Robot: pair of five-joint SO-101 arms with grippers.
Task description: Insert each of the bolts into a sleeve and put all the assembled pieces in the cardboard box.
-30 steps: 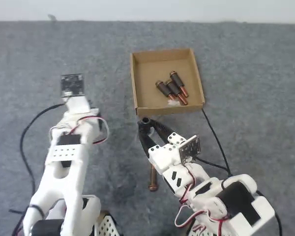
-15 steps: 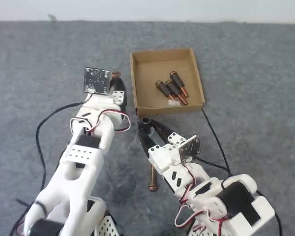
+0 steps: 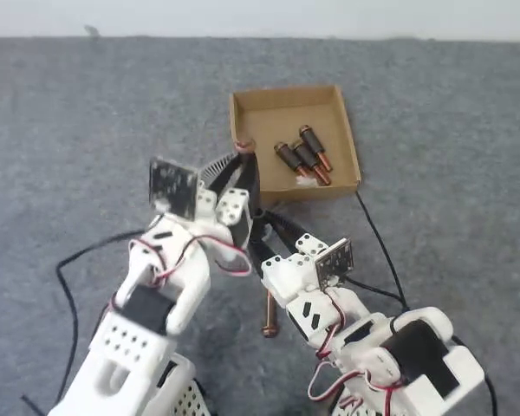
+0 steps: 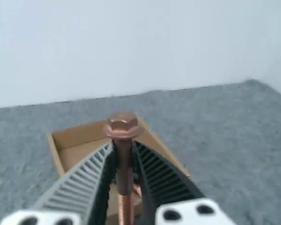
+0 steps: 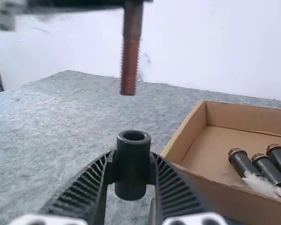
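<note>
Grey carpet-like covering runs across the table [image 3: 433,130] to a pale wall at its far edge, and the cardboard box [image 3: 299,192] sits toward that far edge near the middle, with three assembled pieces [image 3: 303,156] lying side by side inside it. Just in front of the box's near wall, the right gripper [image 5: 132,164] is clamped on a dark sleeve [image 5: 133,145], held upright with its open mouth facing up, most likely so that it serves as a steady socket. The left gripper [image 4: 123,154] pinches a copper bolt [image 4: 122,126] below its hexagonal head, with the threaded end pointing down. That end hangs above the sleeve's mouth and apart from it, which suits a straight downward insertion. The two look close to lined up, though the bolt may still need a small sideways correction. Another bolt [image 3: 269,314] lies loose on the table beside the right arm, toward the near edge, and it is probably waiting for its own sleeve. Compared with a second ago, the left arm has swung in from the left part of the table. Half a second ago it was beside the box's left wall, and it now reaches over the right gripper. The right arm, its sleeve, the loose bolt and the box's contents have kept their places.
</note>
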